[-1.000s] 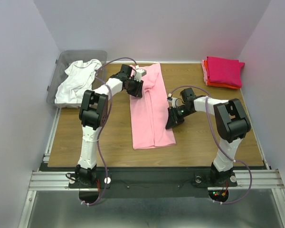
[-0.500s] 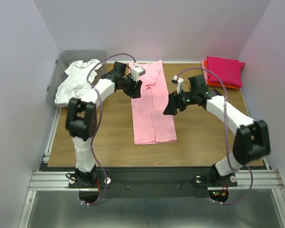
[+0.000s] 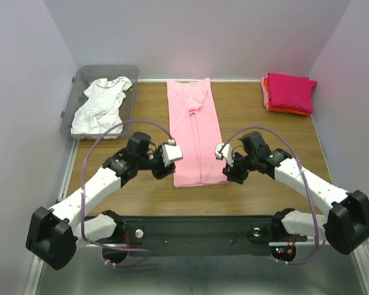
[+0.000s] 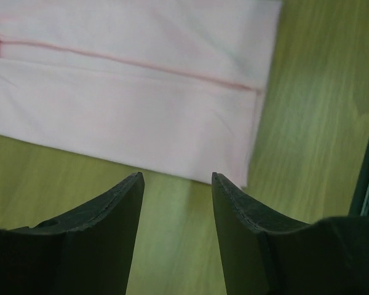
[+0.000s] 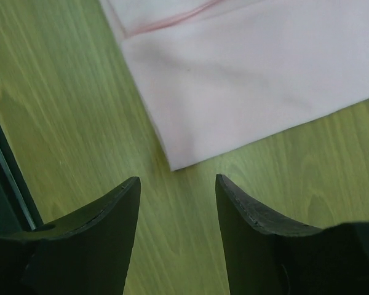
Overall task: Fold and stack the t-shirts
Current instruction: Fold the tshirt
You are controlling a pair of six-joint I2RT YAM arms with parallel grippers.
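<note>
The pink shirt (image 3: 194,132) lies folded lengthwise on the tabletop (image 3: 258,123). The left tool (image 3: 162,169) and right tool (image 3: 232,174), both partly open and holding nothing, flank its near corners.

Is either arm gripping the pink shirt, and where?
Nothing is held. The left gripper and right gripper are open, beside the near corners of the pink shirt.

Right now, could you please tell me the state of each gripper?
Left gripper: open, holding nothing, beside the light pink t-shirt.
Right gripper: open, holding nothing.
</note>
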